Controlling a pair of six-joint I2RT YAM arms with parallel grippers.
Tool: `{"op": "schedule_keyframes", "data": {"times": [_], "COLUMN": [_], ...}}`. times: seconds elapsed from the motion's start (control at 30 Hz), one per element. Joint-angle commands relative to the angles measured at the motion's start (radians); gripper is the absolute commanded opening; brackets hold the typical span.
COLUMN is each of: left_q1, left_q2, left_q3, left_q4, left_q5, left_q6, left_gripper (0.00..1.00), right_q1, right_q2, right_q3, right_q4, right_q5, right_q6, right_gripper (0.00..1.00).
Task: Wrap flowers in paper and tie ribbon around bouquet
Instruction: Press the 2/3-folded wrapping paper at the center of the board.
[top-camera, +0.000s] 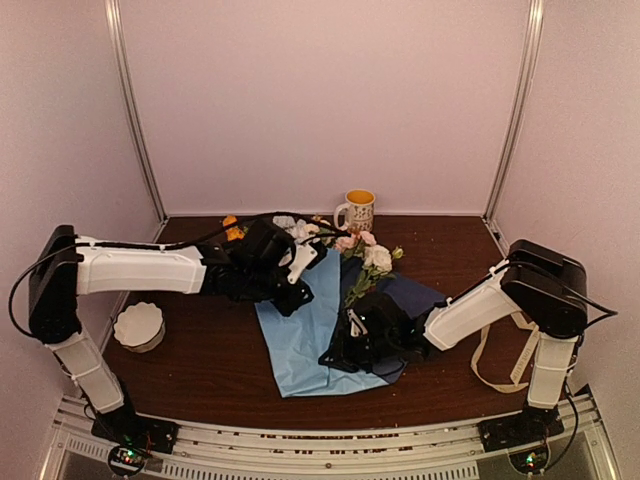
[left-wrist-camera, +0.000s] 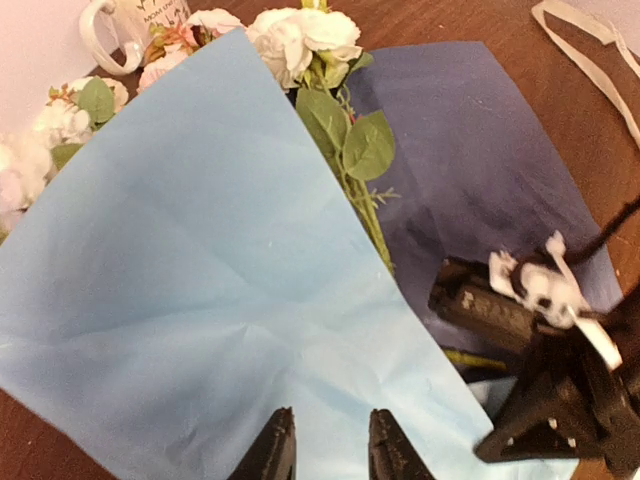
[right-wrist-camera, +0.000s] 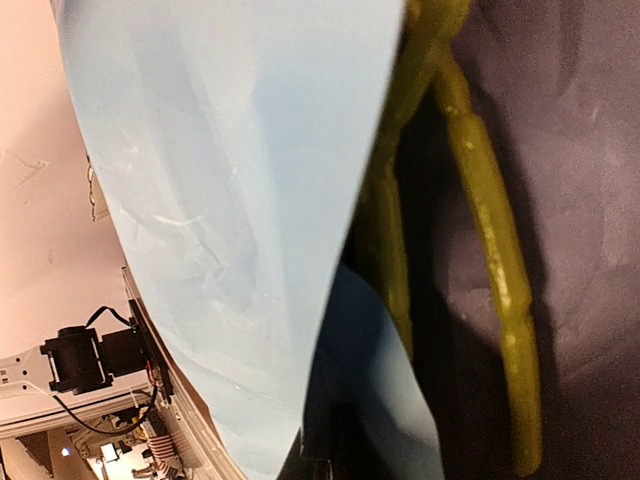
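The blue paper (top-camera: 300, 330) lies creased on the table, one flap folded over the flowers (top-camera: 372, 255). Their white and pink heads (left-wrist-camera: 300, 35) and leaves stick out past the flap's far edge. My left gripper (left-wrist-camera: 330, 450) hovers open over the flap, with nothing between its fingers; in the top view my left gripper (top-camera: 298, 285) sits over the paper's upper left. My right gripper (top-camera: 350, 345) rests low on the stem end, shut. In its wrist view a fold of paper (right-wrist-camera: 230, 150) runs down into its tips (right-wrist-camera: 325, 465), beside yellow-green stems (right-wrist-camera: 490, 250). The cream ribbon (top-camera: 495, 365) lies loose at the right.
A white and yellow mug (top-camera: 358, 210) stands at the back behind the flower heads. A white ribbed cup (top-camera: 138, 326) sits at the near left. A few loose white and orange heads (top-camera: 285, 225) lie behind the left gripper. The ribbon (left-wrist-camera: 590, 50) loops near the right arm's base.
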Motion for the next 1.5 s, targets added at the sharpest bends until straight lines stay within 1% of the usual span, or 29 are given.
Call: {"op": "schedule_keyframes", "data": {"times": [0.0, 0.1, 0.23, 0.33, 0.4, 0.5, 0.67, 0.77, 0.8, 0.87, 0.93, 1.03, 1.07, 1.1, 1.13, 1.17, 1.2, 1.23, 1.3, 1.33, 1.4, 1.47], "left_q1": [-0.007, -0.007, -0.005, -0.004, -0.003, -0.003, -0.003, -0.003, -0.003, -0.003, -0.003, -0.003, -0.003, -0.003, -0.003, -0.003, -0.003, -0.003, -0.003, -0.003, -0.003, -0.003], "left_q2": [0.153, 0.258, 0.378, 0.441, 0.459, 0.475, 0.505, 0.505, 0.502, 0.494, 0.485, 0.473, 0.47, 0.467, 0.464, 0.462, 0.461, 0.461, 0.461, 0.459, 0.452, 0.457], "left_q3": [0.143, 0.223, 0.325, 0.371, 0.368, 0.344, 0.318, 0.294, 0.287, 0.267, 0.248, 0.222, 0.215, 0.207, 0.201, 0.197, 0.196, 0.195, 0.211, 0.218, 0.21, 0.216], "left_q4": [-0.022, -0.053, -0.128, -0.161, -0.151, -0.125, -0.1, -0.072, -0.061, -0.04, -0.018, 0.017, 0.026, 0.033, 0.039, 0.044, 0.047, 0.047, 0.023, 0.01, 0.023, 0.005], "left_q5": [-0.001, -0.031, -0.114, -0.087, -0.053, -0.027, -0.005, 0.016, 0.021, 0.023, 0.024, 0.028, 0.029, 0.029, 0.028, 0.029, 0.033, 0.038, 0.039, 0.031, 0.045, 0.044], "left_q6": [-0.047, -0.055, -0.06, -0.079, -0.098, -0.125, -0.144, -0.15, -0.151, -0.154, -0.149, -0.137, -0.13, -0.123, -0.116, -0.109, -0.102, -0.094, -0.097, -0.104, -0.107, -0.107], "left_gripper": [0.3, 0.3, 0.28, 0.27, 0.28, 0.28, 0.27, 0.28, 0.28, 0.28, 0.29, 0.29, 0.29, 0.29, 0.29, 0.29, 0.3, 0.3, 0.29, 0.3, 0.3, 0.3], "right_q1": [0.012, 0.018, 0.029, 0.037, 0.043, 0.052, 0.073, 0.101, 0.115, 0.148, 0.178, 0.203, 0.204, 0.205, 0.207, 0.209, 0.206, 0.205, 0.21, 0.217, 0.227, 0.241], "right_q2": [-0.011, -0.019, -0.037, -0.052, -0.065, -0.09, -0.165, -0.23, -0.249, -0.264, -0.266, -0.265, -0.264, -0.261, -0.258, -0.26, -0.268, -0.273, -0.289, -0.305, -0.349, -0.39], "right_q3": [0.024, 0.023, 0.027, 0.035, 0.043, 0.065, 0.099, 0.141, 0.166, 0.234, 0.302, 0.368, 0.396, 0.425, 0.455, 0.474, 0.485, 0.513, 0.526, 0.507, 0.426, 0.328], "right_q4": [-0.084, -0.095, -0.126, -0.16, -0.186, -0.28, -0.469, -0.67, -0.78, -1.047, -1.326, -1.69, -1.795, -1.89, -1.967, -2.004, -2.006, -1.984, -1.833, -1.737, -1.542, -1.382], "right_q5": [0.057, 0.07, 0.094, 0.117, 0.133, 0.167, 0.263, 0.374, 0.43, 0.576, 0.746, 1.006, 1.079, 1.157, 1.221, 1.261, 1.255, 1.232, 1.085, 0.999, 0.826, 0.712], "right_q6": [-0.043, -0.044, -0.052, -0.061, -0.071, -0.103, -0.152, -0.195, -0.216, -0.265, -0.266, -0.181, -0.131, -0.069, 0.004, 0.046, 0.084, 0.112, 0.052, 0.052, 0.109, 0.221], "right_gripper": [0.01, 0.01, 0.01, 0.01, 0.02, 0.04, 0.15, 0.18, 0.2, 0.25, 0.25, 0.24, 0.31, 0.45, 0.61, 0.81, 0.96, 1.0, 1.0, 1.0, 1.0, 0.96]}}
